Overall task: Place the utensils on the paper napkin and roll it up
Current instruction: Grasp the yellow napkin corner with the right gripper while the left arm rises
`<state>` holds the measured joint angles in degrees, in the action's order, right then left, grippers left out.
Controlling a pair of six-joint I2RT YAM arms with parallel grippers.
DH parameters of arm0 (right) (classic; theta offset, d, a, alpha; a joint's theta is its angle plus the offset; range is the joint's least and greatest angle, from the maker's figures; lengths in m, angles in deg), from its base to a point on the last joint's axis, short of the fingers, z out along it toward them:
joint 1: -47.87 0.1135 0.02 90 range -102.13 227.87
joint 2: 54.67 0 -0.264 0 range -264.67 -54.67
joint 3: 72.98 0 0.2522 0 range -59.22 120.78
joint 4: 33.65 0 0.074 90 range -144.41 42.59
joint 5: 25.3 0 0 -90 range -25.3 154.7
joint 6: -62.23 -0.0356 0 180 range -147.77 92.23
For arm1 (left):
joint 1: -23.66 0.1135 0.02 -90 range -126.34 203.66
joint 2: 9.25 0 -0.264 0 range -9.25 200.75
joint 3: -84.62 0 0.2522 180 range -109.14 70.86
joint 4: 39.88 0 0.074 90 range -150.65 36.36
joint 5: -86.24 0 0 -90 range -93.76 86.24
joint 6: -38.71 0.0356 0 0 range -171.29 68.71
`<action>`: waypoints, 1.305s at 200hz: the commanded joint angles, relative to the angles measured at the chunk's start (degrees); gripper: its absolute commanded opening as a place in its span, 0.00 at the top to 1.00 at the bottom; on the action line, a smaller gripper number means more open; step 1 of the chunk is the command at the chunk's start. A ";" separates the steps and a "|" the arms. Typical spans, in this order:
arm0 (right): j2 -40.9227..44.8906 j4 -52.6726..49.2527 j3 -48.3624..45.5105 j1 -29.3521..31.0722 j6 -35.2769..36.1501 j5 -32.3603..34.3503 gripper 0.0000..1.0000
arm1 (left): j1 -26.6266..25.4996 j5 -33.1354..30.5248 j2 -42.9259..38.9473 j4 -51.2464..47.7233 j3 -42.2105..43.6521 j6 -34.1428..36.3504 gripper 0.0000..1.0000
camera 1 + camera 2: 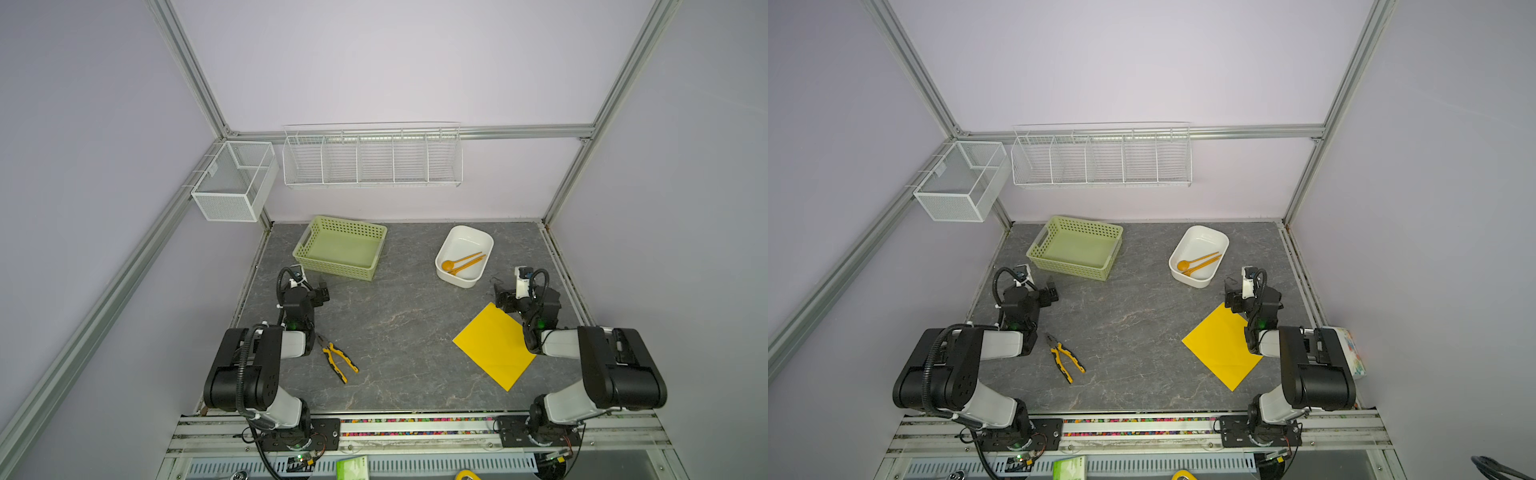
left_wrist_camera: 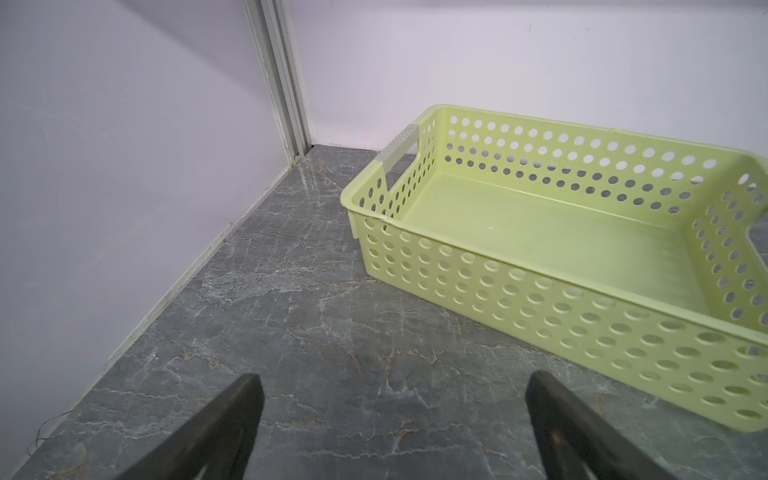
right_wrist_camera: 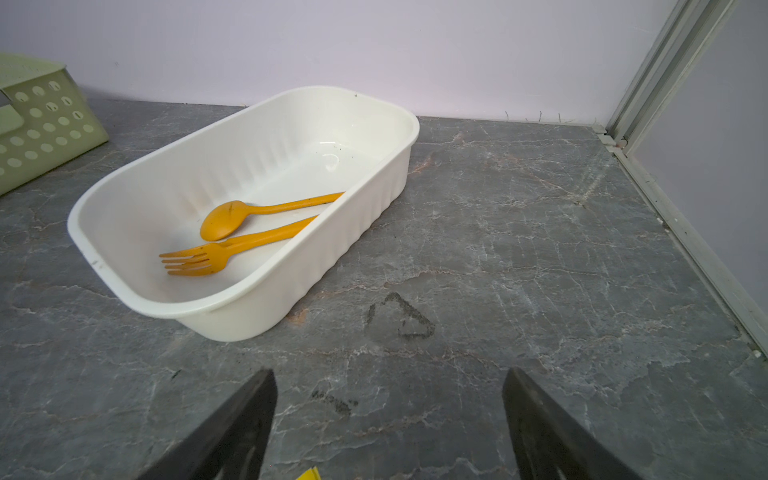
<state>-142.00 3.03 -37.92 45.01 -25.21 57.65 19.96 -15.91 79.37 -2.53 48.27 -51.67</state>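
The utensils, an orange spoon [image 3: 232,216] and an orange fork [image 3: 216,253], lie side by side inside a white tub [image 3: 332,257] at the back right of the table, and both top views show them there [image 1: 459,262] [image 1: 1196,262]. The yellow paper napkin [image 1: 494,347] [image 1: 1221,349] lies flat at the front right, one corner [image 3: 309,473] just showing in the right wrist view. My right gripper [image 1: 500,297] [image 3: 388,372] hovers open between napkin and tub, holding nothing. My left gripper [image 1: 322,293] [image 2: 395,376] is open and holds nothing, beside the basket.
A pale green perforated basket [image 1: 332,270] [image 2: 540,307] stands at the back left. Yellow-and-black pliers [image 1: 338,359] lie near the left arm. A white wire rack [image 1: 372,160] and a mesh box [image 1: 232,183] hang on the walls. Aluminium frame posts border the table.
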 commanded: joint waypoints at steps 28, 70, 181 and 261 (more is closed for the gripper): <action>2.85 -7.05 2.79 0.89 0.30 3.04 0.12 | 0.18 -2.73 -0.31 1.71 0.77 -0.93 0.01; 10.21 -22.47 8.26 1.67 0.09 3.98 0.12 | 0.09 -5.22 -5.92 -2.24 1.13 -1.79 0.01; 27.22 -67.07 19.02 12.18 -14.11 0.21 0.08 | -2.09 2.94 -26.87 -48.79 -14.65 -18.67 0.01; 22.13 -84.02 21.61 22.27 -25.70 -6.10 0.00 | -2.27 20.98 -19.54 -84.97 -34.02 -21.92 0.01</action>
<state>-117.52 -74.04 -18.03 63.96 -46.49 55.18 17.90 -4.21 55.68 -71.01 21.21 -73.73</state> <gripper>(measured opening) 0.996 0.994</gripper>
